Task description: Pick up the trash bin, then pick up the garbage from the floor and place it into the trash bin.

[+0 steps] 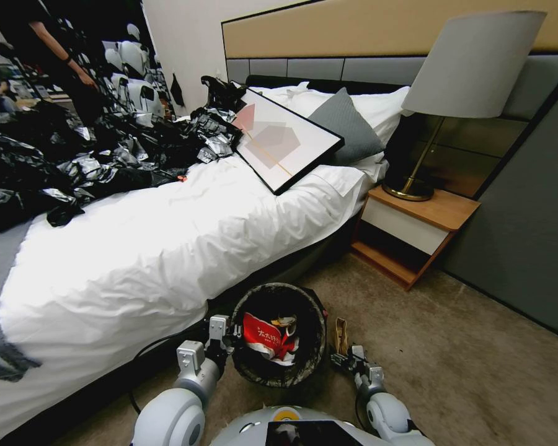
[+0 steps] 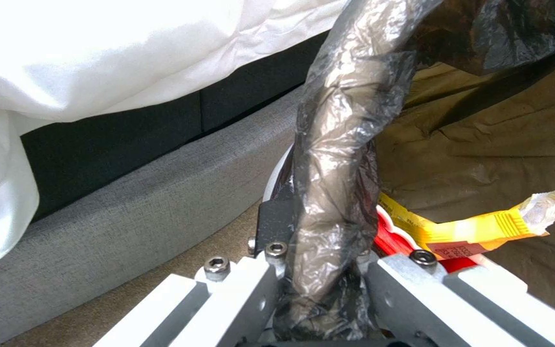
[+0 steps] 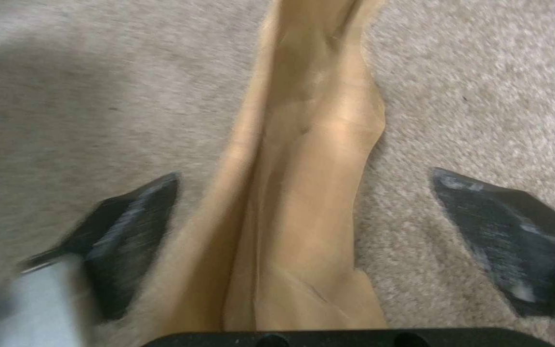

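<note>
The trash bin (image 1: pixel 279 337) is round, lined with a crinkled, glossy dark plastic bag (image 2: pixel 342 144) that folds over the rim. It sits just in front of the robot, beside the bed (image 1: pixel 167 248) with its rumpled white sheet, above the short-pile beige carpet (image 1: pixel 465 359). Inside lie a red-and-white wrapper (image 1: pixel 263 339) and a crumpled yellow wrapper (image 2: pixel 483 226).

The left hand (image 1: pixel 229 337) is at the bin's left edge, its fingers closed on the bag-covered rim: in the left wrist view the bunched plastic is pinched between the metal fingers (image 2: pixel 252 279).

The right hand (image 1: pixel 341 359) is low at the bin's right side, over a brown paper bag (image 3: pixel 303 193), flat and creased, lying long and narrow on the carpet. Its two dark, scuffed fingertips (image 3: pixel 136 217) stand wide apart, one on either side of the paper, not touching it.

Heaped black and silver plastic sheeting (image 1: pixel 74 161) and a framed picture (image 1: pixel 285 142) lie on the bed, well apart from the bin.
</note>
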You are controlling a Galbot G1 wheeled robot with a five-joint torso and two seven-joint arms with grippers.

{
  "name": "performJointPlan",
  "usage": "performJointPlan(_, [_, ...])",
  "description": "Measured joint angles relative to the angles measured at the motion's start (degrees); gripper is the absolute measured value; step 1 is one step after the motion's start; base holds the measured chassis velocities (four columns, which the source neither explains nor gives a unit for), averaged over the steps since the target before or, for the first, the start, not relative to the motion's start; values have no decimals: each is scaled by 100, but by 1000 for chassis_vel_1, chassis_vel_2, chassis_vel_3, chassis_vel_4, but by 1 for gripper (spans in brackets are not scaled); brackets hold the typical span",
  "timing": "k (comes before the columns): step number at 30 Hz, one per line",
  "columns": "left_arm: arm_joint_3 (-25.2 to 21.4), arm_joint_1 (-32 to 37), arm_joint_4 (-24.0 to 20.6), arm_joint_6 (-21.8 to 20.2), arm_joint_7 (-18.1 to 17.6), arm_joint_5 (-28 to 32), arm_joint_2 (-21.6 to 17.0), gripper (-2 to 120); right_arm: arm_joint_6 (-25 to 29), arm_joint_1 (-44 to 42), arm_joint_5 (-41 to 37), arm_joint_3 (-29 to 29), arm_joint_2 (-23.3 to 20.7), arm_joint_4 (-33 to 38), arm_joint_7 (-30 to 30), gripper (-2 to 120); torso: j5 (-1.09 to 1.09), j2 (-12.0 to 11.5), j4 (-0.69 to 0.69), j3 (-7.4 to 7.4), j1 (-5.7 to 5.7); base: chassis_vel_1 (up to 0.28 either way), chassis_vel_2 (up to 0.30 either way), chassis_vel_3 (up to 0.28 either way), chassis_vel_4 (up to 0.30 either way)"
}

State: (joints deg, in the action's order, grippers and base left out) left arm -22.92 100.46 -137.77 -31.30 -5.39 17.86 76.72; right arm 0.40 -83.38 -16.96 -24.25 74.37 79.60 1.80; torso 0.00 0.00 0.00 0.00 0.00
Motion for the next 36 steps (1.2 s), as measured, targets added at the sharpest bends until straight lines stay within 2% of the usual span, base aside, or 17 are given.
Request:
performJointPlan(1, [0,0,0,0,0,0,0,0,0,0,0,0,0,0,0,92,0,0,0,0,0,0,0,0,0])
performJointPlan(3, [-4,3,-2,0,-1,-1,-6,0,52,34,2,-12,20,-82,30,81,0,0,0,0,0,0,0,0,0])
performJointPlan(4, [-4,3,-2,0,-1,-1,-6,0,52,34,2,-12,20,-82,30,81,0,0,0,0,0,0,0,0,0])
performJointPlan(7, [1,2,-2,0,-3,-8,-6,0,101,47,3,-17,41,-120,64,65,-1,0,0,0,0,0,0,0,0])
performJointPlan(8, [1,2,-2,0,-3,-8,-6,0,101,47,3,-17,41,-120,64,65,-1,0,0,0,0,0,0,0,0])
performJointPlan(10, [5,1,-1,0,-4,-12,-6,0,113,60,6,-18,50,-131,74,53,-1,0,0,0,0,0,0,0,0])
performJointPlan(12, [4,0,0,0,-5,-13,-9,0,114,65,6,-18,51,-133,76,50,0,0,0,0,0,0,0,0,0])
performJointPlan(14, [-2,3,4,0,-5,-14,-14,0,113,88,4,-21,44,-135,77,39,0,0,0,0,0,0,0,0,0])
performJointPlan(16, [-4,3,6,0,-5,-14,-15,0,113,95,4,-24,42,-136,78,36,0,0,0,0,0,0,0,0,0])
performJointPlan(19, [-5,2,12,2,-5,-14,-15,0,111,115,3,-38,37,-138,78,22,0,0,0,0,0,0,0,0,0])
performJointPlan(20, [-5,2,12,2,-5,-14,-15,0,111,115,3,-38,37,-138,78,22,0,0,0,0,0,0,0,0,0])
performJointPlan(22, [-2,-7,20,2,-6,-16,-15,0,112,129,3,-57,36,-147,79,12,0,0,0,0,0,0,0,0,0])
performJointPlan(24, [-1,-7,23,2,-6,-17,-15,0,114,130,3,-62,36,-149,79,9,0,0,0,0,0,0,0,0,0])
performJointPlan(26, [2,-5,34,3,-6,-18,-17,0,130,133,10,-84,33,-158,79,0,0,0,0,0,0,0,0,0,0])
performJointPlan(36, [27,-6,83,16,-7,-44,-56,0,210,168,79,-205,-6,-145,75,0,0,0,-1,0,0,0,0,0,0])
